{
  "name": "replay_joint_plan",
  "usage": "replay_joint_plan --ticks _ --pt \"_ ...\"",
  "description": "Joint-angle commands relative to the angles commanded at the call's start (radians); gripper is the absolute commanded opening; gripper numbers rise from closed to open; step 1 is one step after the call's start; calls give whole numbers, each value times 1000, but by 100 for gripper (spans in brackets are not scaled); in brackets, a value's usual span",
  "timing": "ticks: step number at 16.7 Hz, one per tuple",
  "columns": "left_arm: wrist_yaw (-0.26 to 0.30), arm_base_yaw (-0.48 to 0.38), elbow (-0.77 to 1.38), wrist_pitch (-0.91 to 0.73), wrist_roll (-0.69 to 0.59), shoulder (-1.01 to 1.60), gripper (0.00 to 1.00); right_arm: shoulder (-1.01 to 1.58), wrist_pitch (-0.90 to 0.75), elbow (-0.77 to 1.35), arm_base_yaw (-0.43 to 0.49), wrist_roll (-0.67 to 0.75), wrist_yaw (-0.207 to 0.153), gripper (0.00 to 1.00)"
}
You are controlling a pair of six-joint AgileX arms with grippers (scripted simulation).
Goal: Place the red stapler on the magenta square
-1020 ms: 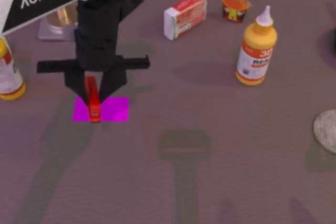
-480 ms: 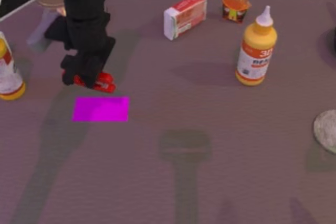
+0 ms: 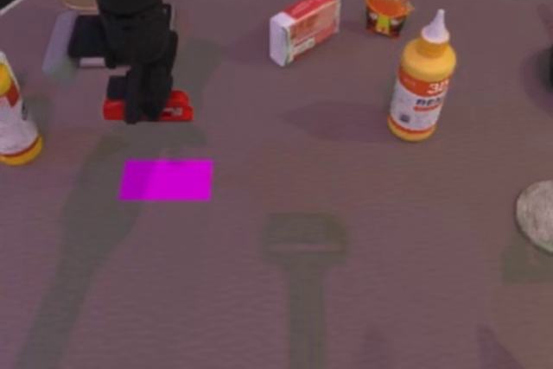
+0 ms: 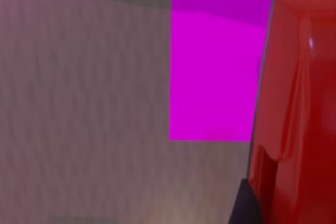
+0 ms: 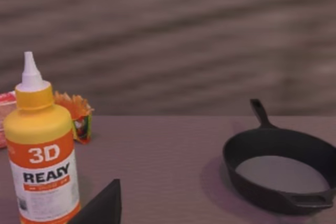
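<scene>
While my left gripper point(image 3: 143, 110) clamps the red stapler point(image 3: 177, 107) at mid-length, the magenta square point(image 3: 166, 180) lies just beyond my fingers, apart from it. Risk: releasing here lands the stapler off-target; my right arm is parked out of the top view.

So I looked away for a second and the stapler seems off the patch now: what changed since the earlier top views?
The left gripper carried the red stapler off the magenta square toward the table's far edge and turned it from lengthwise to crosswise; it remains gripped. The square, the red-and-white box and the yellow bottle stayed put. The right gripper is outside the top view.
</scene>
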Motion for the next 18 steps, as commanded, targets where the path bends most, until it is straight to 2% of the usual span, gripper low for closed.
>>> replay_joint_plan --ticks 5,13,18 --pt "-1 -3 -16 15 2 3 0 0 0 0 0 0 0 100" --pt "0 7 -266 318 12 48 0 0 0 0 0 0 0 100" --pt "0 10 -308 364 11 56 0 0 0 0 0 0 0 100"
